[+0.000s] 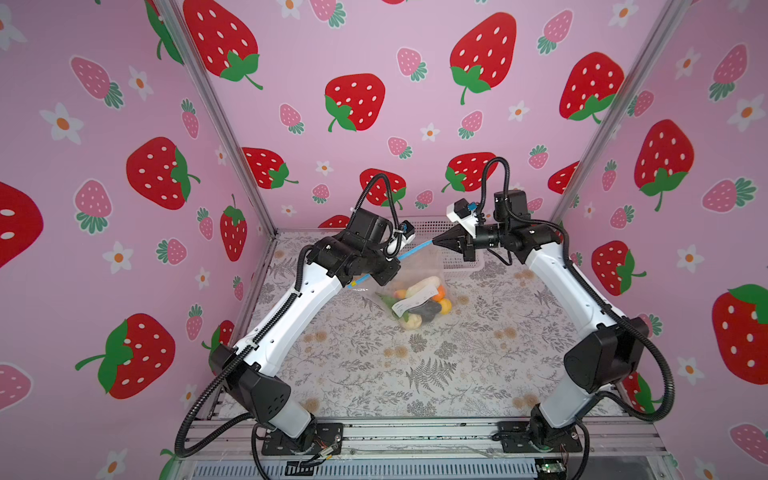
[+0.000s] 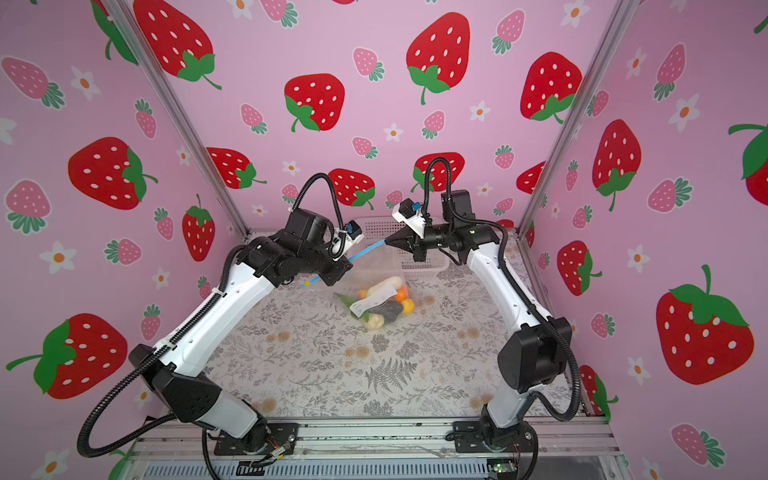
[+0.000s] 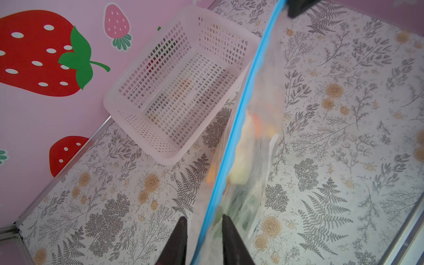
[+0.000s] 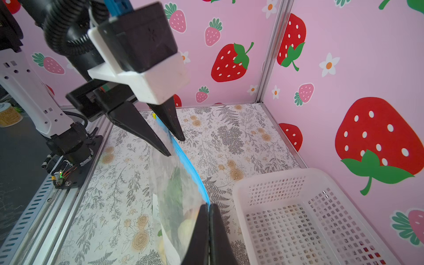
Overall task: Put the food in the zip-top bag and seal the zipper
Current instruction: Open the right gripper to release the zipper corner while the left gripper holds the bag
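The clear zip-top bag [image 1: 417, 272] hangs by its mouth between my two grippers, above the floral table. The food [image 1: 422, 301], yellow, orange, white, dark and green pieces, lies bunched in the bag's bottom behind a white label [image 1: 409, 302]. The light blue zipper [image 1: 415, 249] is stretched taut from its yellowish end [image 1: 354, 284] up to my right gripper [image 4: 208, 205], which is shut on the far end of the strip. My left gripper [image 3: 204, 217] straddles the zipper [image 3: 243, 103] near the yellowish end, with a gap showing on both sides of the strip.
A white perforated basket [image 1: 457, 266] stands at the back of the table by the rear wall, just behind the bag; nothing shows inside the basket [image 3: 110, 107]. Pink strawberry walls close three sides. An aluminium rail [image 1: 415, 432] runs along the front.
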`<state>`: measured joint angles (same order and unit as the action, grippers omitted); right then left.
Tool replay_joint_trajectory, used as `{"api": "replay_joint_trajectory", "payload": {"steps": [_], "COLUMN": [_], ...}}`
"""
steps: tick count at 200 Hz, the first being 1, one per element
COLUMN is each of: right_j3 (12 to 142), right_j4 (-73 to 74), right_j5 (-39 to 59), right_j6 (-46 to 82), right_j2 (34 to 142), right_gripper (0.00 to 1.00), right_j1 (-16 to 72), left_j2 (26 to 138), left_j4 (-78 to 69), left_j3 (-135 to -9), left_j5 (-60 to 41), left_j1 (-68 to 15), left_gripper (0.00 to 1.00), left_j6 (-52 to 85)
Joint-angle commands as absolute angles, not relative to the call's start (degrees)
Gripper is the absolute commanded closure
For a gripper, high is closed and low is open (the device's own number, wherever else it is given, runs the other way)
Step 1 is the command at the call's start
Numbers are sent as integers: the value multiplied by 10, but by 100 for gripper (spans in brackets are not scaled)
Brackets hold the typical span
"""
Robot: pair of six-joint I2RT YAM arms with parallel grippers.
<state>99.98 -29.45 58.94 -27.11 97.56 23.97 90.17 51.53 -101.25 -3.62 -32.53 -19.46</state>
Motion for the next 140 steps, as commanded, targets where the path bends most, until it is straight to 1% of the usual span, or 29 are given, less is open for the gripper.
{"api": "replay_joint_trajectory", "payload": {"steps": [1, 54, 91, 113, 126, 129, 140], "right_j3": [1018, 1017, 1017, 1016, 1017, 1016, 1016], "right_j4": [-300, -298, -296, -295, -291, -292, -289], "right_j5": [601, 600, 600, 600, 599, 599, 601], "right_j6": [-288, -287, -287, -284, -284, -283, -281], "right_j2": [982, 981, 982, 982, 982, 982, 982], "right_gripper": [100, 100, 100, 100, 100, 100, 100], "right_j1": [243, 243, 243, 243, 243, 243, 243], "left_j2": [900, 900, 899, 899, 900, 901, 902], "left_j4": [529, 536, 541, 542, 544, 544, 547], "left_j3": [-1032, -1034, -1035, -1036, -1036, -1037, -1037], "left_j5": [-39, -33, -30, -30, -32, -33, -39], "left_j1": [-323, -323, -324, -325, -326, -326, -328], "left_gripper": [74, 82, 90, 93, 93, 97, 100], "left_j6": [-203, -201, -199, -197, -193, -191, -184]}}
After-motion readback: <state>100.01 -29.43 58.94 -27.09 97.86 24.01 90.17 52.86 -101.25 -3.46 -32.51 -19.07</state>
